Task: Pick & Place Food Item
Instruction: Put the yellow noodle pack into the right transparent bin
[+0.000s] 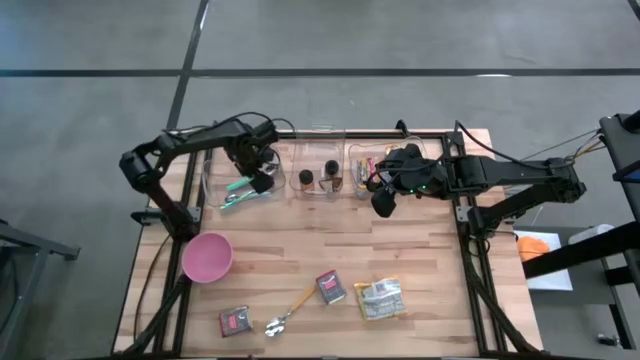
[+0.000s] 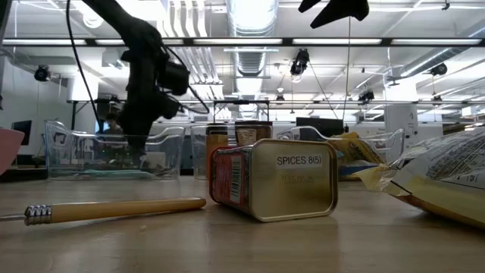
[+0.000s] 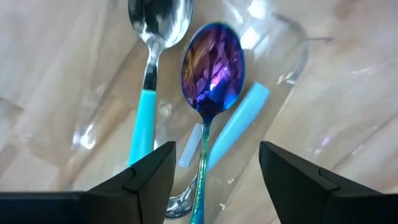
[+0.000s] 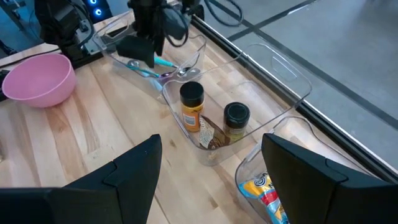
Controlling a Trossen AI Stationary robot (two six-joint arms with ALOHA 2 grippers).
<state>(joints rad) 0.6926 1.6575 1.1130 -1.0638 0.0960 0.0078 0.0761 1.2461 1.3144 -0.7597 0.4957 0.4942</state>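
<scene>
The lying tin (image 2: 273, 179) reads "SPICES 8(5)" on its end.

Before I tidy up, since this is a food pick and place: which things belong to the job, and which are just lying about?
Likely part of the job:
spice tin
snack bag
small red packet
spice-jar bin
snack bin
spoons under the open left gripper

Likely just lying about:
pink bowl
wooden-handled spoon

Bright overhead strip lights (image 2: 250, 39) (glaring), soft shadows
</scene>
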